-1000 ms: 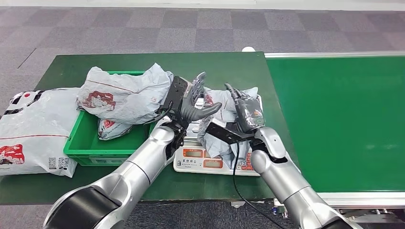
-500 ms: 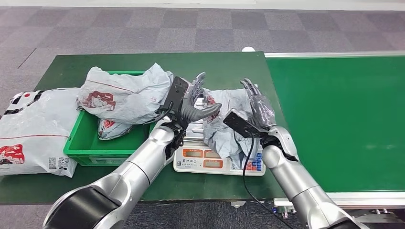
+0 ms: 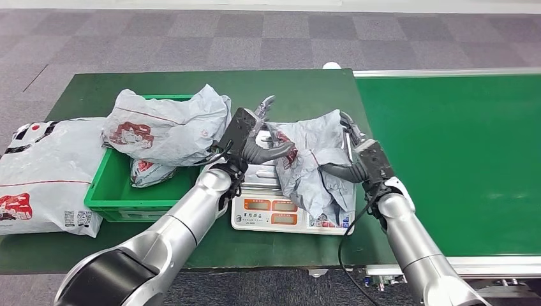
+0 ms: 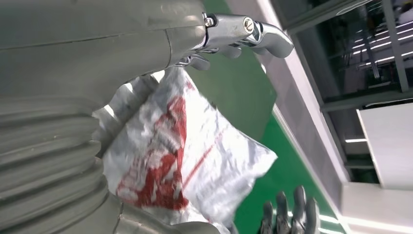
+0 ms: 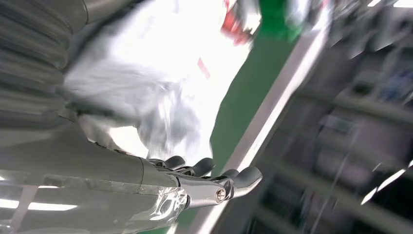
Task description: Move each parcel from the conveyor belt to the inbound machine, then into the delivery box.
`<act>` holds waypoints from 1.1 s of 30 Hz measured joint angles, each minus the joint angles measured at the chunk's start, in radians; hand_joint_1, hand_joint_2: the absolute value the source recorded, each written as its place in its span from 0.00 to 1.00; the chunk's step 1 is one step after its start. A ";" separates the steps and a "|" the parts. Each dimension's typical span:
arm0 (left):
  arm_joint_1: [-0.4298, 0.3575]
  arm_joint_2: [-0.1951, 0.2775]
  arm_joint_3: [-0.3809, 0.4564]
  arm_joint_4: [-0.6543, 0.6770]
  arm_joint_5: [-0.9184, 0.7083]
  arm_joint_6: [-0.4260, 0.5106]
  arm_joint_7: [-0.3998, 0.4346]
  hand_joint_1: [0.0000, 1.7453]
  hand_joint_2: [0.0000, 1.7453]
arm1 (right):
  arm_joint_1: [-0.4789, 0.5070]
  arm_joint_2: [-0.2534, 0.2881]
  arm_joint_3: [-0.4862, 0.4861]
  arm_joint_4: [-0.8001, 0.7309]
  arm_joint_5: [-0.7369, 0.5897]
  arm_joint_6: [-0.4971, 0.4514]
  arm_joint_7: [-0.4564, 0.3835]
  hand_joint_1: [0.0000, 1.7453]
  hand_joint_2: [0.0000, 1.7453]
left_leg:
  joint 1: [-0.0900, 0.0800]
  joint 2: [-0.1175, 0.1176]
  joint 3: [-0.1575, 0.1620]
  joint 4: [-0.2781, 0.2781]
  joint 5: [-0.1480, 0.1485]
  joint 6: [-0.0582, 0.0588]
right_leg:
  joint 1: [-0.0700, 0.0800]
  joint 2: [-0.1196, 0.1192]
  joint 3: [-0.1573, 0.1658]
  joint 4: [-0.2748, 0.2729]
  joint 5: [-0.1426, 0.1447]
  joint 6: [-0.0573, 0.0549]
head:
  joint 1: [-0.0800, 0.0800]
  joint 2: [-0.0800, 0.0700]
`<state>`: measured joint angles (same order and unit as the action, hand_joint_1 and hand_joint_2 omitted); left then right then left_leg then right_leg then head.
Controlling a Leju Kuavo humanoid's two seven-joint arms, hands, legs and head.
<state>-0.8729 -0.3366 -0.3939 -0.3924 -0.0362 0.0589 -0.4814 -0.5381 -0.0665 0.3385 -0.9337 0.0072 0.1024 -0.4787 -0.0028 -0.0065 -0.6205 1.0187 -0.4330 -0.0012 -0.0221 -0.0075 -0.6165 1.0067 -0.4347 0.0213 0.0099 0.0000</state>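
A crumpled grey parcel (image 3: 311, 162) with red print stands on the white scale (image 3: 265, 211) on the green table. My right hand (image 3: 360, 159) is at the parcel's right edge, thumb in front and fingers behind, open and not gripping it. From the other side my left hand (image 3: 255, 135) faces the parcel with fingers spread upward, and its thumb touches the bag's left side. The left wrist view has the parcel (image 4: 195, 156) between that hand's thumb and fingers. In the blurred right wrist view, the parcel (image 5: 160, 78) lies against my open right hand (image 5: 204, 185).
A green crate (image 3: 110, 194) left of the scale holds grey parcels (image 3: 166, 124). A large grey parcel (image 3: 44, 172) lies at the table's left end. The green conveyor belt (image 3: 453, 159) runs off to the right. A black cable (image 3: 348, 239) hangs from my right wrist.
My right hand has swung from on top of the parcel round to its right side. The parcel now stands taller. My left hand has barely moved.
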 joint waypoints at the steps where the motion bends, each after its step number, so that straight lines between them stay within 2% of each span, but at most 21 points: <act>1: -0.002 0.003 -0.005 -0.001 -0.023 0.003 0.000 0.00 1.00 | -0.003 -0.003 -0.016 0.016 -0.034 0.058 -0.024 0.00 1.00 | 0.000 0.000 0.000 0.000 0.000 0.000 | 0.000 0.000 0.000 0.000 0.000 0.000 | 0.000 0.000; 3: -0.009 0.007 -0.015 -0.003 -0.065 0.004 0.009 0.00 1.00 | -0.019 -0.006 -0.047 0.057 -0.078 0.131 -0.060 0.00 1.00 | 0.000 0.000 0.000 0.000 0.000 0.000 | 0.000 0.000 0.000 0.000 0.000 0.000 | 0.000 0.000; 8: -0.047 0.012 -0.052 -0.016 -0.181 0.010 0.056 0.00 1.00 | -0.085 -0.005 -0.122 0.160 -0.143 0.194 -0.085 0.00 1.00 | 0.000 0.000 0.000 0.000 0.001 0.001 | 0.000 -0.001 0.000 0.000 0.001 0.000 | 0.000 0.000; 15: -0.079 0.021 -0.089 -0.031 -0.246 0.028 0.091 0.00 1.00 | -0.127 -0.004 -0.160 0.220 -0.163 0.209 -0.093 0.00 1.00 | 0.000 0.000 0.000 0.000 0.001 0.001 | 0.000 0.000 0.000 0.000 0.001 0.000 | 0.000 0.000; 18: -0.084 0.029 -0.102 -0.033 -0.275 0.030 0.100 0.00 1.00 | -0.143 -0.003 -0.171 0.235 -0.176 0.177 -0.102 0.00 1.00 | 0.000 0.000 0.000 0.000 0.001 0.001 | 0.000 0.000 0.000 0.000 0.001 0.000 | 0.000 0.000; 23: -0.089 0.046 -0.124 -0.045 -0.342 0.023 0.128 0.00 1.00 | -0.185 -0.001 -0.227 0.267 -0.196 0.068 -0.078 0.00 1.00 | 0.000 0.000 0.000 0.000 0.001 0.001 | 0.000 0.000 0.000 0.000 0.001 0.000 | 0.000 0.000; 30: -0.088 0.058 -0.173 -0.057 -0.436 -0.018 0.172 0.00 1.00 | -0.206 0.000 -0.278 0.285 -0.156 -0.073 -0.049 0.00 1.00 | 0.000 -0.001 0.000 0.000 0.001 0.001 | 0.000 -0.001 0.000 0.000 0.001 0.000 | 0.000 0.000; 33: -0.087 0.058 -0.209 -0.056 -0.479 -0.028 0.187 0.00 1.00 | -0.205 0.000 -0.293 0.285 -0.146 -0.095 -0.046 0.00 1.00 | 0.000 0.000 0.000 0.000 0.001 0.001 | 0.000 0.000 0.000 0.000 0.001 0.000 | 0.000 0.000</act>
<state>-0.9597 -0.2781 -0.6025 -0.4483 -0.5149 0.0304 -0.2947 -0.7433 -0.0668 0.0453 -0.6489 -0.1387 0.0071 -0.5249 -0.0029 -0.0068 -0.6205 1.0189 -0.4321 -0.0003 -0.0222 -0.0077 -0.6164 1.0068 -0.4336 0.0217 0.0099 0.0000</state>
